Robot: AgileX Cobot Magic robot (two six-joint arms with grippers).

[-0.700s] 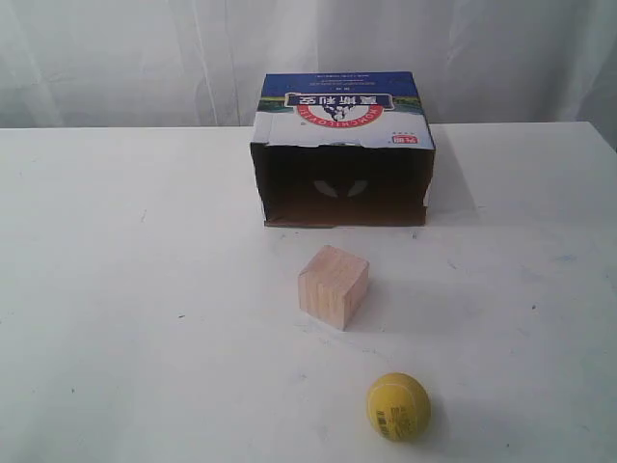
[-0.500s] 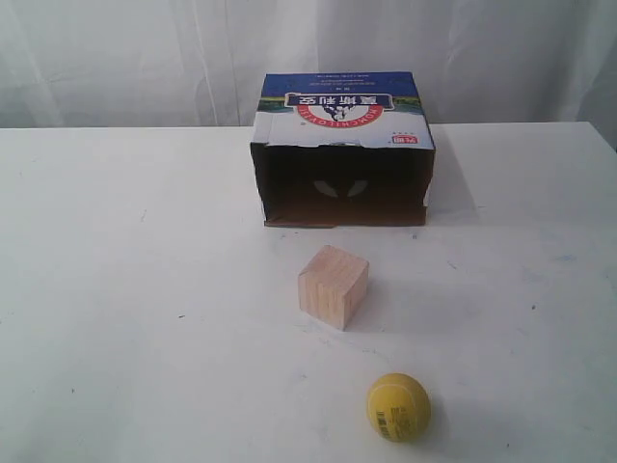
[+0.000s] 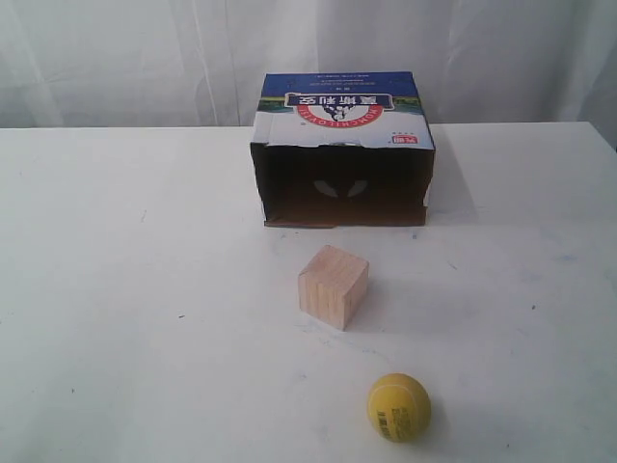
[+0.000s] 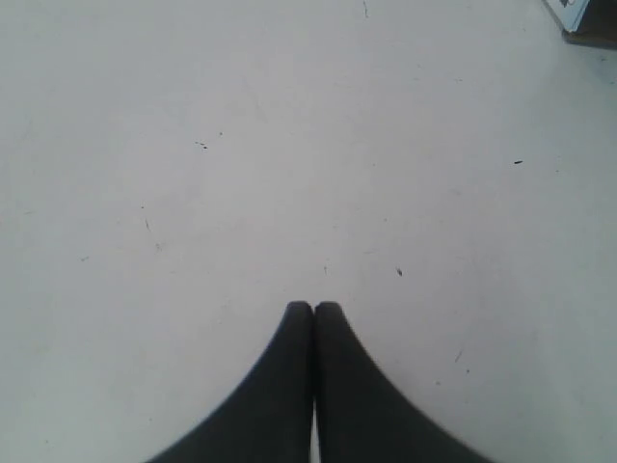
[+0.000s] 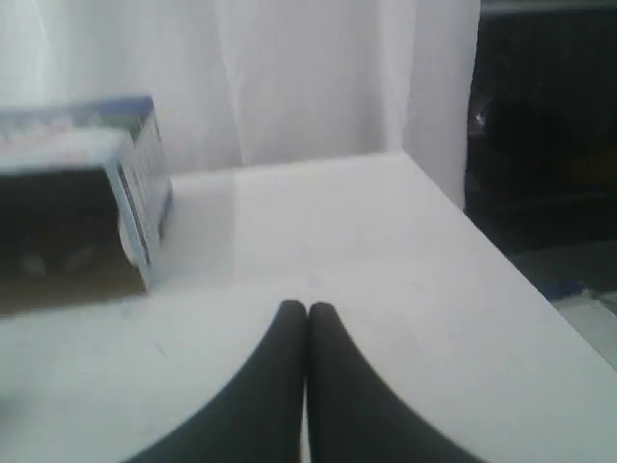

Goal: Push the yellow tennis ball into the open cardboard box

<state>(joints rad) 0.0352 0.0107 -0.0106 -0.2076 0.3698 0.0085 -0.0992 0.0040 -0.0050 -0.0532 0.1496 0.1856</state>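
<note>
Yellow tennis ball (image 3: pixel 398 407): lies on the white table (image 3: pixel 145 289), low in the exterior view and a little right of the middle. Touches nothing. Shows its small printed label patch toward the camera and casts a soft shadow to its right.

Open cardboard box (image 3: pixel 342 108): stands at the far side of the table, well apart from the ball, in front of the white curtain (image 3: pixel 145 58). Carries a blue-and-white top with a red logo and Chinese characters. Opens toward the camera, with a dark brown inside. On the back wall inside, two pale spots; cannot tell what these are.

Wooden cube (image 3: pixel 334 286): sits between the box and the ball, apart from both, nearer to the box. Stands turned, with one vertical edge toward the camera.

Left gripper (image 4: pixel 313 309): pressed together, with the two dark fingertips in contact, pinching nothing. Looks down on bare table with small dark specks, with only a corner of the box at the edge of the left wrist view.

Right gripper (image 5: pixel 307 307): also pressed together, tips in contact, holding nothing. Faces across the table toward the curtain, with the box off to one side and blurred. Beyond the table edge, a dark area, too blurred to name.
</note>
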